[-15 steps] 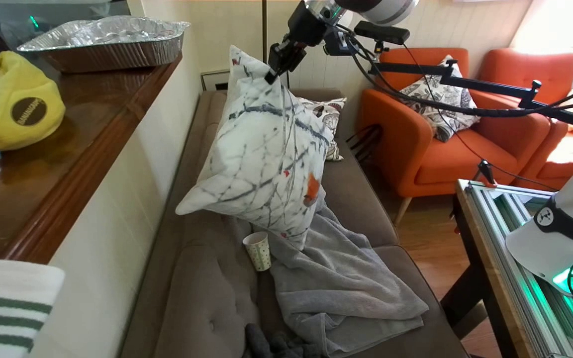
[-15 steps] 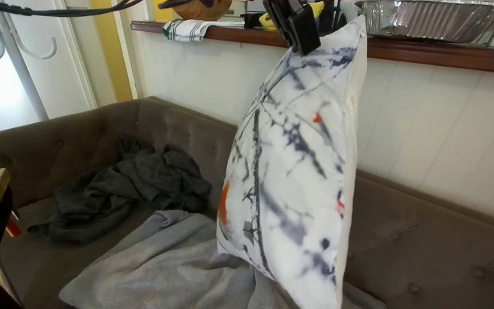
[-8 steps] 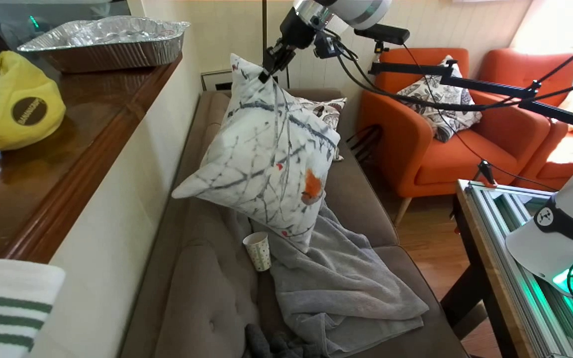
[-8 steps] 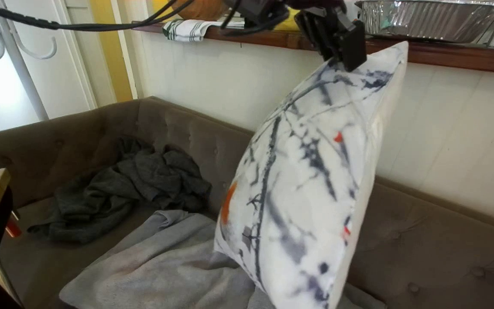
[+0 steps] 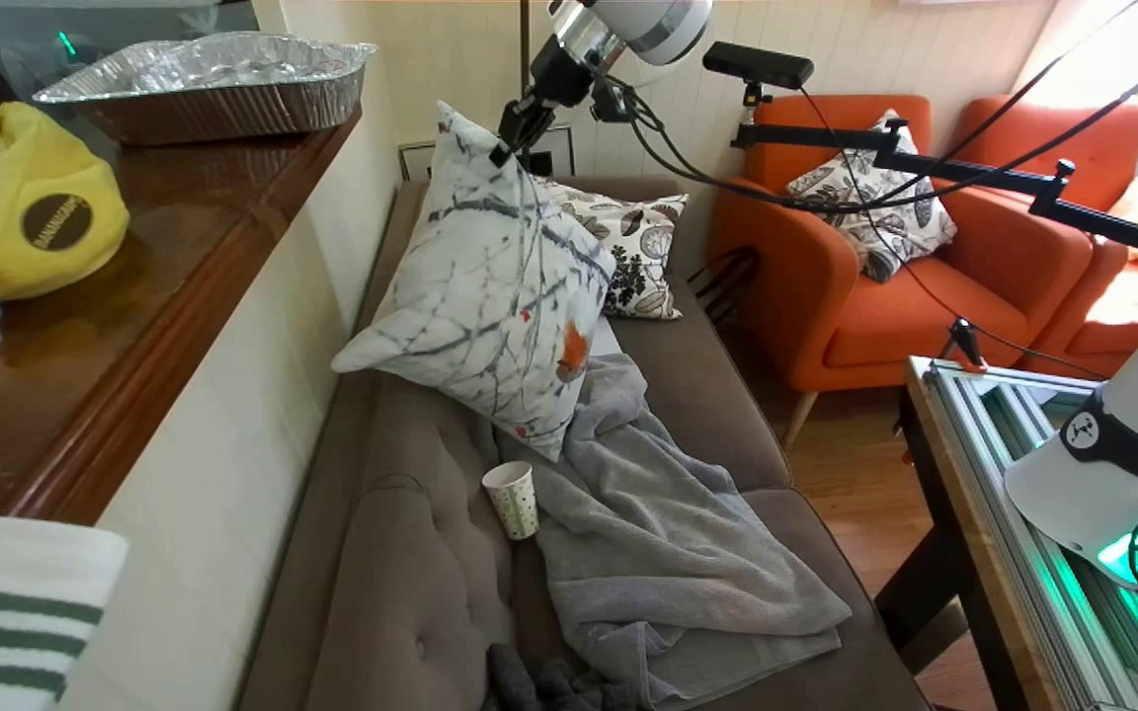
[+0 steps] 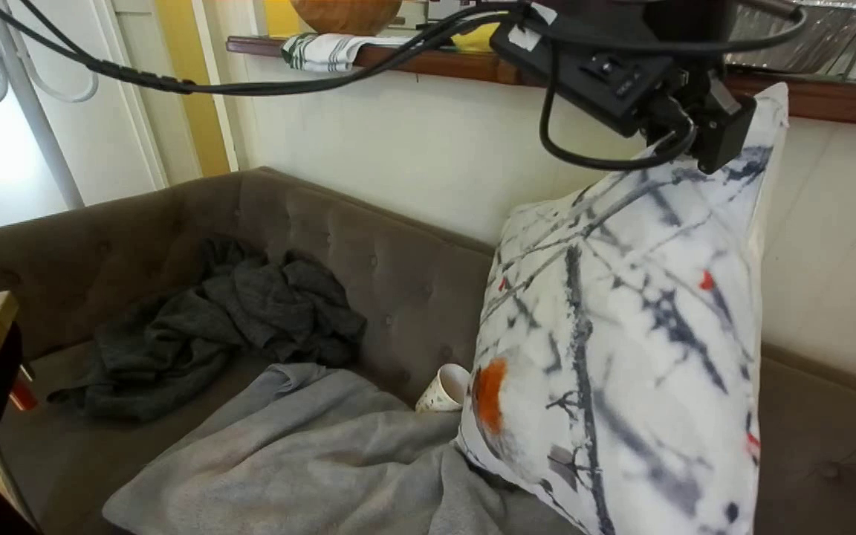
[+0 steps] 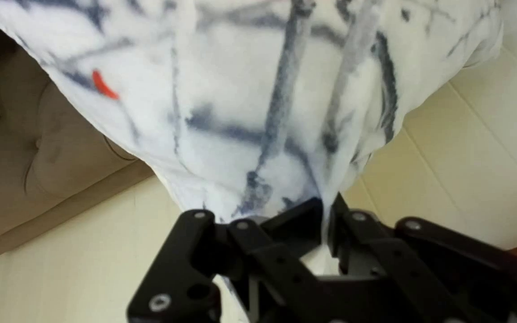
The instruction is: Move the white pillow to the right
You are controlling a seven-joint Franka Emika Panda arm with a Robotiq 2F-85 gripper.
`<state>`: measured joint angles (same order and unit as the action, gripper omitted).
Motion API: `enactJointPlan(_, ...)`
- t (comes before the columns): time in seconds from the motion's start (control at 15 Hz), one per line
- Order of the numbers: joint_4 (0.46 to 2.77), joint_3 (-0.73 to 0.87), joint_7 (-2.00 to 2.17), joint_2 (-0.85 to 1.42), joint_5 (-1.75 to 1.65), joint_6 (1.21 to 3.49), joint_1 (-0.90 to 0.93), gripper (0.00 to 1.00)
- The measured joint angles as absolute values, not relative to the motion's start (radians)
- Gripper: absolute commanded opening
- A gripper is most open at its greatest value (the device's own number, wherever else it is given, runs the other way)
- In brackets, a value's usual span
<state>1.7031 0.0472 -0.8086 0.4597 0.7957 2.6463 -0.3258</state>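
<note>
The end effector [image 7: 326,219] is closed on a pinched fold of the white branch-print throw pillow [image 6: 621,334], near its upper corner; I suppose the fold is held because the stuffed body is too thick for the jaws; in an exterior view the pillow is held tilted at the right part of the tufted sofa [image 6: 413,275], to the right of the paper cup [image 6: 443,390]; I cannot tell whether its lower edge touches the gray blanket [image 6: 302,453]. The moving to the right seems well advanced; next it probably needs gentle lowering, because a soft pillow held by one corner may swing.
</note>
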Motion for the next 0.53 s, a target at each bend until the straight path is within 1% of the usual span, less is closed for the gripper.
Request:
enactJointPlan(0.07,1.697,0.045,-0.809,0.463,0.796,2.646,-0.326,0.04)
enactJointPlan(0.13,1.695,0.042,-0.809,0.463,0.796,2.646,-0.326,0.01)
enactJointPlan(0.53,1.694,0.039,-0.794,0.499,0.795,2.658,-0.354,0.01)
